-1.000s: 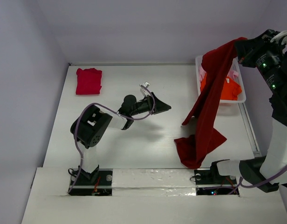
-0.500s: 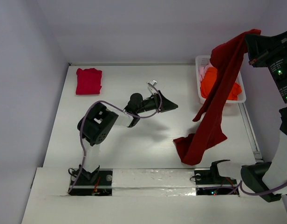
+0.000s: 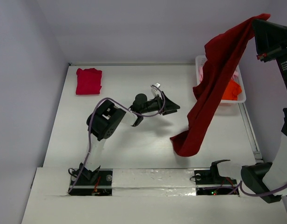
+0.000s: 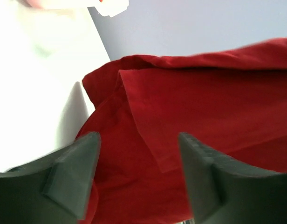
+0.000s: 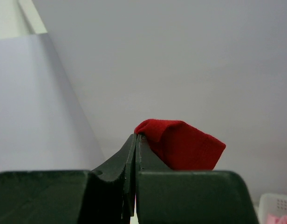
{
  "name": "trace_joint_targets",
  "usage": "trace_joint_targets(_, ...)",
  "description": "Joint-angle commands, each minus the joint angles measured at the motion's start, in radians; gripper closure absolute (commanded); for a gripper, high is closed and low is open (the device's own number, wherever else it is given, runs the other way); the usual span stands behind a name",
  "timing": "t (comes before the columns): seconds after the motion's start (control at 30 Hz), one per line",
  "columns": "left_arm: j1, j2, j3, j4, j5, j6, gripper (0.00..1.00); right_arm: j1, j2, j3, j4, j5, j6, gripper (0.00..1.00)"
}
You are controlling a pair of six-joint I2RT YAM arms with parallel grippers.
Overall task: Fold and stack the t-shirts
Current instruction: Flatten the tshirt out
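1. Shirt [image 3: 206,93], dark red, soft and limp, hangs in a long creased drape from the right gripper [image 5: 135,140], which is pinched on one corner high over the basket [image 3: 198,59]; its low end is at or just above the table [image 3: 125,149]
2. Left gripper [image 4: 136,154] gapes wide, empty, facing the cloth
3. Best to take a second corner with the left, then spread the shirt flat

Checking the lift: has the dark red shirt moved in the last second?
Yes. The dark red shirt went up and right; its top now past the basket.
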Motion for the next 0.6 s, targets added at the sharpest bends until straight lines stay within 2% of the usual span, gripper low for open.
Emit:
trace_joint_targets(0.0, 0.001, 0.010, 0.037, 0.557, 0.020, -0.007, 0.31, 0.010, -0.037, -0.017, 0.205, -0.040, 0.034, 1.00)
trace_joint_targets(0.03, 0.001, 0.019, 0.039, 0.560, 0.017, -0.007, 0.19, 0.010, -0.040, -0.019, 0.215, -0.040, 0.036, 1.00)
trace_joint_targets(0.07, 0.001, 0.025, 0.043, 0.564, 0.016, -0.008, 0.01, 0.010, -0.045, -0.022, 0.242, -0.057, 0.046, 1.00)
trace_joint_targets(0.3, -0.008, 0.060, 0.078, 0.592, 0.008, -0.027, 0.01, 0.010, -0.016, 0.059, 0.262, -0.109, 0.094, 1.00)
trace_joint_targets(0.57, -0.008, 0.100, 0.106, 0.656, -0.003, -0.059, 0.01, 0.010, -0.005, 0.035, 0.276, -0.121, 0.120, 1.00)
